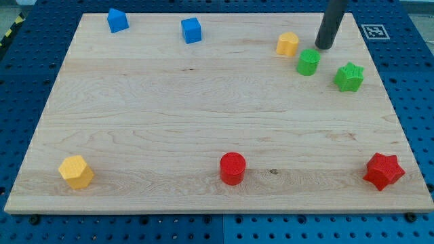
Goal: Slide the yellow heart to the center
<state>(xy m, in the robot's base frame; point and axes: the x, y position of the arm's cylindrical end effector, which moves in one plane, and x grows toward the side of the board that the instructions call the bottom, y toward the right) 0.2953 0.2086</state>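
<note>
The yellow heart (pixel 287 44) lies near the view's top right on the wooden board (pixel 169 115). My tip (pixel 324 47) rests on the board just to the right of the heart, a small gap apart from it. The tip is also just above and to the right of a green round block (pixel 308 62). The rod rises out of the view's top.
A green star (pixel 349 76) lies right of the green round block. A blue block (pixel 117 20) and a blue cube (pixel 192 30) sit along the top. A yellow pentagon-like block (pixel 76 171), a red cylinder (pixel 232 168) and a red star (pixel 384 171) sit along the bottom.
</note>
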